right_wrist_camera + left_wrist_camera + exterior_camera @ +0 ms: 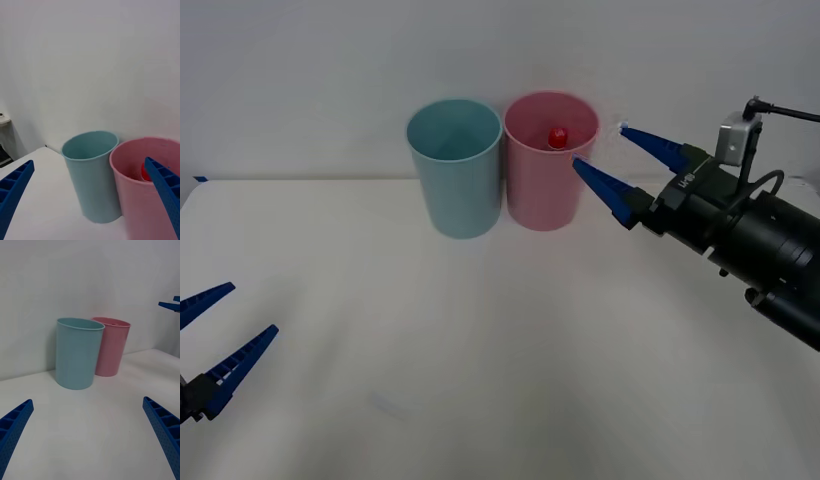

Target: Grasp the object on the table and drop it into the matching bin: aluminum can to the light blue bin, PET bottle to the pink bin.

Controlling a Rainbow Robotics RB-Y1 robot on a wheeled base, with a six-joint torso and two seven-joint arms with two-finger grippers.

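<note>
So the right gripper (608,160) has its blue fingers (605,187) spread wide with nothing between them, hovering just beside the pink bin's (547,190) rim on its right side. The bottle (557,137) is down inside that pink bin, and really only its red cap pokes into sight; the body and label are hidden by the bin wall. From the right wrist one finger covers part of the cap too. The light blue bin (457,185) stands touching or nearly touching the pink one, hard to say which. The left gripper (215,335) is held well up over the white tabletop (500,380), well apart, fingers wide open, its arm cut off.
</note>
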